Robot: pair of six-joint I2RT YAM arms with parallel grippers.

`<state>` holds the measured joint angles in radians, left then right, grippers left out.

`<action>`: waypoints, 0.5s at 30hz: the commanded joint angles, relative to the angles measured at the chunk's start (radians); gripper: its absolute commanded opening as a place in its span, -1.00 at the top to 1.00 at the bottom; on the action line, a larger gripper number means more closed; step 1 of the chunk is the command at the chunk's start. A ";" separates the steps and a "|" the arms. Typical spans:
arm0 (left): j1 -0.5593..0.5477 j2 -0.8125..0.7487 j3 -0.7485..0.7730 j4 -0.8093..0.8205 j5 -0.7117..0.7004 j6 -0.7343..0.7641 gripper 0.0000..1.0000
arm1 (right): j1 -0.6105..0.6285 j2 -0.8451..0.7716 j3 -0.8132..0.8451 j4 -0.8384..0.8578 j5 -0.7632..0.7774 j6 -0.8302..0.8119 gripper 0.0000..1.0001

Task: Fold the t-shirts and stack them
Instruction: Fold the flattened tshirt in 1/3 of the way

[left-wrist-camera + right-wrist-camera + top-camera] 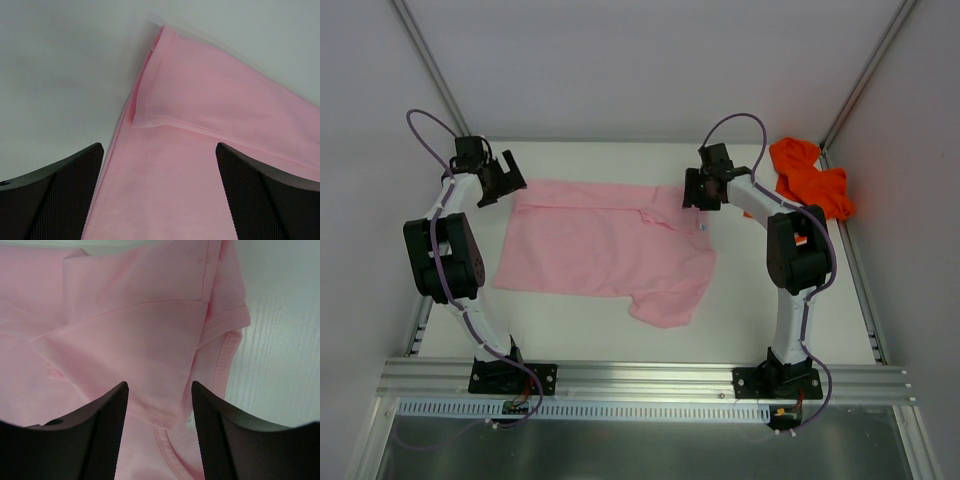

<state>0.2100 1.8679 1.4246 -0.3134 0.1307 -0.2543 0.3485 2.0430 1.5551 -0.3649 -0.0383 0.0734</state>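
A light pink t-shirt (pixel 605 250) lies spread across the middle of the white table, its far edge folded over toward me. My left gripper (pixel 506 186) hangs over the shirt's far left corner. In the left wrist view its fingers stand wide open (pixel 159 150) above the pink cloth (pixel 200 100), holding nothing. My right gripper (pixel 701 194) is at the shirt's far right, by the collar. Its jaws (pixel 160 387) stand partly apart, either side of a folded hem of the pink shirt (pixel 125 315). A bright orange t-shirt (pixel 810 180) lies crumpled at the far right corner.
The white table (pixel 570 325) ends in an aluminium rail (pixel 640 378) at the near edge, where both arm bases are bolted. White walls and slanted frame posts (pixel 865 80) close in the back and sides. A small white label (pixel 190 422) shows in the collar.
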 commanded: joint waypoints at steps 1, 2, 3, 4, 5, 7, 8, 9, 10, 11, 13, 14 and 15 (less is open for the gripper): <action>-0.001 -0.055 -0.009 0.007 0.029 -0.019 -0.89 | 0.001 -0.001 -0.015 -0.020 -0.005 0.029 -0.11; -0.001 -0.058 -0.010 0.008 0.029 -0.020 -0.89 | 0.003 -0.001 -0.020 -0.020 -0.003 0.029 -0.08; 0.000 -0.061 -0.010 0.007 0.029 -0.019 -0.90 | 0.003 -0.001 -0.023 -0.025 0.006 0.029 -0.05; -0.001 -0.062 -0.012 0.005 0.029 -0.017 -0.90 | 0.006 0.000 -0.024 -0.029 0.014 0.029 -0.04; 0.000 -0.067 -0.013 0.007 0.029 -0.017 -0.89 | 0.006 0.002 -0.026 -0.035 0.018 0.028 -0.03; 0.000 -0.072 -0.016 0.007 0.027 -0.014 -0.89 | 0.010 0.009 -0.029 -0.042 0.021 0.025 -0.03; -0.001 -0.072 -0.016 0.007 0.026 -0.013 -0.90 | 0.012 0.013 -0.030 -0.043 0.023 0.025 -0.03; 0.000 -0.073 -0.016 0.004 0.024 -0.013 -0.89 | 0.014 0.016 -0.032 -0.046 0.025 0.026 -0.03; -0.001 -0.076 -0.018 0.004 0.024 -0.013 -0.89 | 0.015 0.019 -0.035 -0.046 0.023 0.028 -0.02; 0.000 -0.079 -0.018 0.002 0.024 -0.011 -0.89 | 0.015 0.022 -0.036 -0.045 0.023 0.026 -0.01; -0.001 -0.085 -0.021 0.005 0.024 -0.011 -0.89 | 0.018 0.026 -0.038 -0.042 0.018 0.028 0.06; -0.001 -0.087 -0.023 0.005 0.023 -0.010 -0.90 | 0.018 0.029 -0.038 -0.039 0.018 0.029 0.06; 0.000 -0.088 -0.024 0.004 0.021 -0.010 -0.89 | 0.018 0.032 -0.038 -0.040 0.017 0.026 0.05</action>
<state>0.2100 1.8412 1.4151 -0.3126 0.1478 -0.2546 0.3592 2.0510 1.5234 -0.3901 -0.0311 0.0875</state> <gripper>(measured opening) 0.949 0.476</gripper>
